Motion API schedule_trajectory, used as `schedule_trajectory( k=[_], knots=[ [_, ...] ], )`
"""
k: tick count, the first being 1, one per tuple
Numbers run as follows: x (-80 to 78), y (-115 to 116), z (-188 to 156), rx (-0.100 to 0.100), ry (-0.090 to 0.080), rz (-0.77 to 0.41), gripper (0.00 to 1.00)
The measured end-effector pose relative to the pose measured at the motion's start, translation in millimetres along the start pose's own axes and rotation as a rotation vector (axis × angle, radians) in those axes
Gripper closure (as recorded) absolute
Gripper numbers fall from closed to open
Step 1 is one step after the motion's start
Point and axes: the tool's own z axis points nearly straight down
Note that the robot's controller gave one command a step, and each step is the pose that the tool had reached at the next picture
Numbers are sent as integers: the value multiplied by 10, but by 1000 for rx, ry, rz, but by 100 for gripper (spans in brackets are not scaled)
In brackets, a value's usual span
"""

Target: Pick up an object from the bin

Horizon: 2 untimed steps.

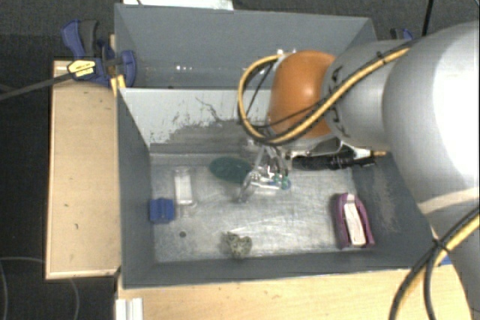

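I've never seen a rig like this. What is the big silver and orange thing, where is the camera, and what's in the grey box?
One camera looks down from above, slightly sideways. The silver body with the orange cover is a robot arm reaching in from the right. Its gripper hangs low in the grey metal bin, beside a dark green rounded thing. Nothing can be seen held. Also on the floor: a clear small piece, a blue block, a grey crumpled lump and a purple-and-white item.
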Motion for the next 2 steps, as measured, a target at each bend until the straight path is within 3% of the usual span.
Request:
schedule_trajectory(
  k=[1,2],
  knots=[
    [-36,-9,-25,-1,-11,3,100],
    [-61,13,-1101,3,-6,-3,100]
  ],
)
